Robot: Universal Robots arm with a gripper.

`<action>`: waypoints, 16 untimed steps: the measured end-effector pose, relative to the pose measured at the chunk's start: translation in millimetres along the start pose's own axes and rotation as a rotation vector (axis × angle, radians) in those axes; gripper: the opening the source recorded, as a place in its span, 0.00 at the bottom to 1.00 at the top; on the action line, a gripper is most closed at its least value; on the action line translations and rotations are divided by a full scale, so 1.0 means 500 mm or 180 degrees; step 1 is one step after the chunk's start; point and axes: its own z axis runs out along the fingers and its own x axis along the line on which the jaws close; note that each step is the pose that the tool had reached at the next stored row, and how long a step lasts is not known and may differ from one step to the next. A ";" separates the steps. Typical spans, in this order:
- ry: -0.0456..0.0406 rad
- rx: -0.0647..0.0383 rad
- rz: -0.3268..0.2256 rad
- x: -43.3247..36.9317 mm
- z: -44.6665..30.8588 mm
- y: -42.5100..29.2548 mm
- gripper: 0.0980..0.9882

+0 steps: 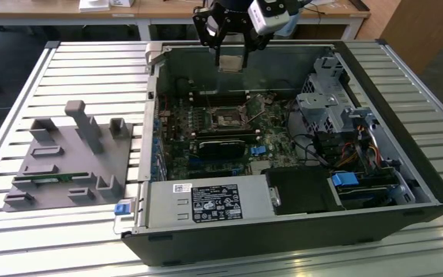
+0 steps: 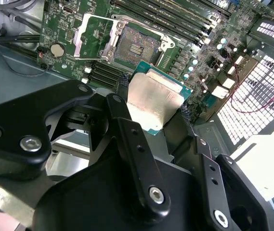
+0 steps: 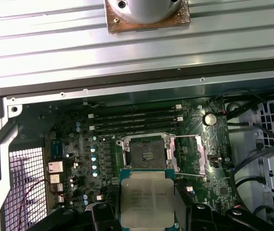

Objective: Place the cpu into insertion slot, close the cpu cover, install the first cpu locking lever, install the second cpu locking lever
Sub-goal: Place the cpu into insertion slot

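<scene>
black fingers (image 2: 127, 137) of my gripper (image 2: 153, 96) pinch the cpu (image 2: 151, 108) by two opposite edges, high over the open slot (image 2: 134, 48).
from the exterior view i judge the chip hangs near the far wall of the case (image 1: 410, 133), well apart from the slot on the green board (image 3: 79, 159), with the cover (image 3: 189, 153) flipped open just beside it. my worry is the hold: only thin edges of a smooth, dull silver lid with a narrow green rim, so it could slip or tilt. a tilted or wrongly turned chip going down would likely bend the fine contacts in the slot's dark recessed centre. the cover is a thin bright metal frame, easy for the ribbed fingertips to snag. the slot's own frame looks bright silver, square and hard-edged.
</scene>
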 end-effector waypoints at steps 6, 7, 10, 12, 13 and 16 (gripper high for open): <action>-0.0001 0.0000 0.0014 0.000 0.000 0.000 0.50; -0.0002 0.0000 0.0017 0.000 0.000 0.000 0.50; -0.0002 0.0000 0.0024 0.000 0.000 0.000 0.50; -0.0003 -0.0001 0.0029 0.000 0.000 0.000 0.50; -0.0003 0.0000 0.0031 0.000 0.000 0.000 0.50; -0.0003 -0.0001 0.0038 0.000 0.000 0.000 0.50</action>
